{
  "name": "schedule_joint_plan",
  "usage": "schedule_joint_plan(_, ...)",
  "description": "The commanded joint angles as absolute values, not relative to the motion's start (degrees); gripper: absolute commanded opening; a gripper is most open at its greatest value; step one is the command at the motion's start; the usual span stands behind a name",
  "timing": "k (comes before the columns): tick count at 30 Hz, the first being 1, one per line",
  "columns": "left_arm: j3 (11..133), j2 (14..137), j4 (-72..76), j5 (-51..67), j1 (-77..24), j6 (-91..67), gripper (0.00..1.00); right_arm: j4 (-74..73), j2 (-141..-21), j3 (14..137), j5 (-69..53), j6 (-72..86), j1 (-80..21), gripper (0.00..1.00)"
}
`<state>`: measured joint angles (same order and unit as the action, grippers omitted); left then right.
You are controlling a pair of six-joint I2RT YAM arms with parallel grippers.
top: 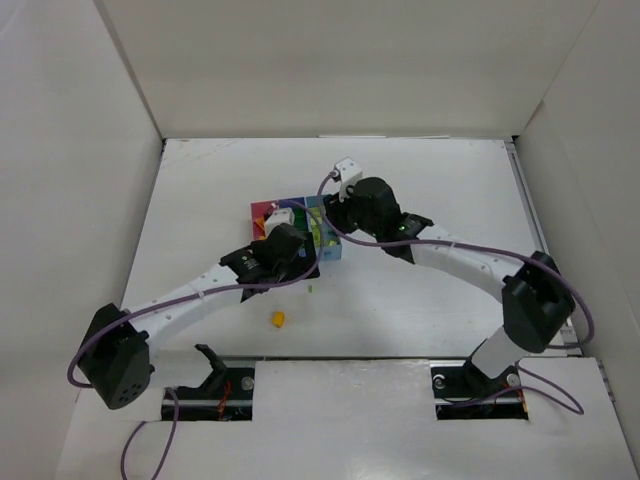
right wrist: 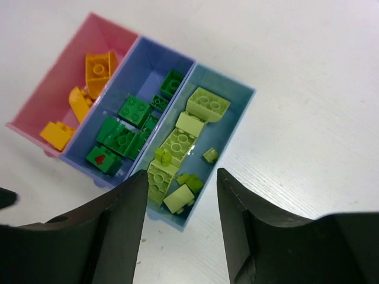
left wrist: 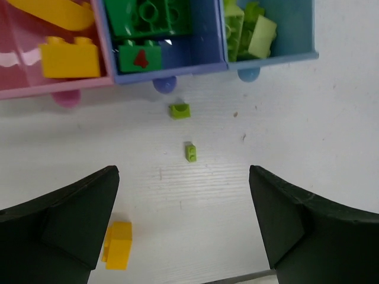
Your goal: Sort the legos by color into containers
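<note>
Left wrist view: the left gripper point(left wrist: 183, 177) holds its fingers spread wide, with nothing between them, over the table point(left wrist: 308, 130); a tiny lime brick point(left wrist: 190, 152) lies just ahead, centred between them, its long axis seemingly pointing toward the bins; a second lime brick point(left wrist: 180, 110) lies closer to the middle blue bin; an orange-yellow brick point(left wrist: 118, 244) sits beside one finger; the right gripper point(right wrist: 182, 177), also spread, hangs over the bins, so the left arm is nearer

Bright, even, diffuse light; shadows soft and faint. Small white glare on pink bin point(left wrist: 23, 80) floor. Wrist views sharp, near dark fingers point(left wrist: 62, 225) slightly blurred.
</note>
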<state>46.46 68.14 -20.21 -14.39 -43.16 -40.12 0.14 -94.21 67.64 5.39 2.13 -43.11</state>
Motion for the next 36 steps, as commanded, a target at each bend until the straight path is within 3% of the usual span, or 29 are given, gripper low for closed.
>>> schedule_joint_plan(1,46.8,71.1,-18.1,-13.6,-47.1,-39.2,0.89,2.2,-86.1,65.2,8.1,3.2,-41.8,0.55)
schedule_joint_plan(2,46.8,72.1,-17.4,-14.1,-47.9,-40.0,0.89,2.2,-85.1,64.2,8.1,3.2,-41.2,0.55)
schedule_joint_plan(12,48.5,84.1,-14.9,-14.2,-50.6,-40.5,0.54,0.1,-73.2,52.1,9.2,4.8,-37.2,0.55)
schedule_joint_plan(19,49.7,89.4,-15.6,-17.6,-50.6,-42.1,0.51,-2.0,-69.3,49.3,10.9,5.4,-35.5,0.55)
schedule_joint_plan(20,49.7,89.9,-15.6,-17.6,-50.6,-42.6,0.44,-2.0,-68.7,48.7,10.9,5.4,-35.5,0.55)
schedule_joint_plan(31,51.3,92.5,-18.2,-19.3,-52.5,-45.5,0.19,-3.1,-66.4,47.1,10.9,5.9,-33.9,0.55)
schedule_joint_plan(34,51.9,92.5,-19.6,-18.6,-53.0,-46.1,0.03,-3.6,-66.4,46.6,11.4,6.4,-33.9,0.55)
schedule_joint_plan(36,52.6,92.5,-20.6,-18.6,-53.6,-46.1,0.0,-3.6,-65.8,46.6,11.4,6.4,-33.9,0.55)
